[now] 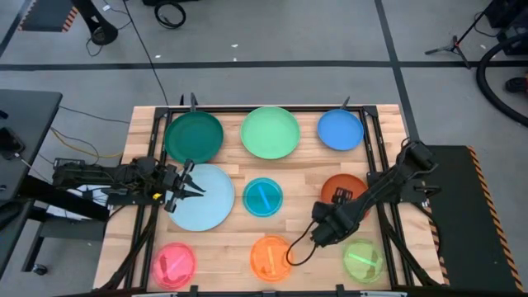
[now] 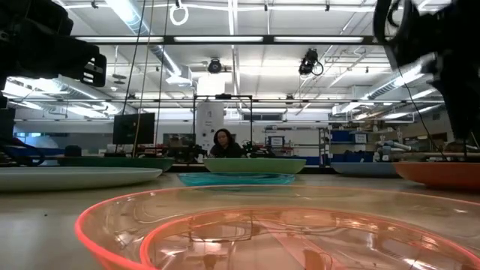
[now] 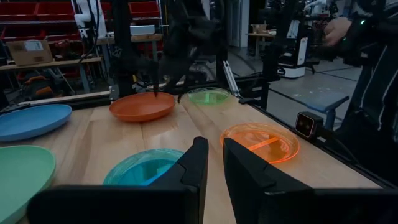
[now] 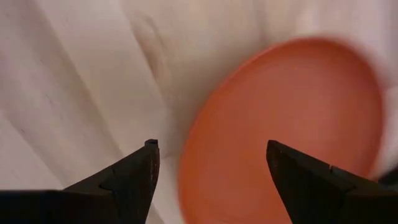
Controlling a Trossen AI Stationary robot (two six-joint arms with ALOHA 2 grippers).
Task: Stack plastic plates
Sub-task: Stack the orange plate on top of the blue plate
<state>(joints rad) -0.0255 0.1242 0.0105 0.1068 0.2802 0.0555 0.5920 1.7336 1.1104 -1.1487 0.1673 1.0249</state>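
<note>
Nine plates lie flat on the wooden table. Dark green (image 1: pixel 194 136), light green (image 1: pixel 270 132) and blue (image 1: pixel 341 129) lie along the far edge. Pale blue (image 1: pixel 206 206), small teal (image 1: pixel 262 196) and red-orange (image 1: pixel 346 183) lie in the middle. Pink (image 1: pixel 174 264), orange (image 1: pixel 268 257) and lime (image 1: pixel 363 260) lie along the near edge. My right gripper (image 4: pixel 211 144) is open and points down over the red-orange plate (image 4: pixel 280 124). Its fingers stand on either side of that plate's rim, apart from it. My left gripper (image 3: pixel 213 149) hovers level over the pale blue plate, its fingers a narrow gap apart.
A black frame rail (image 1: pixel 375 140) borders the table's sides. A dark cable loop (image 1: pixel 293 254) hangs from the right arm over the orange plate's right edge. A person (image 3: pixel 373 93) stands beyond the table's near edge. Bare wood (image 1: pixel 309 177) shows between the plates.
</note>
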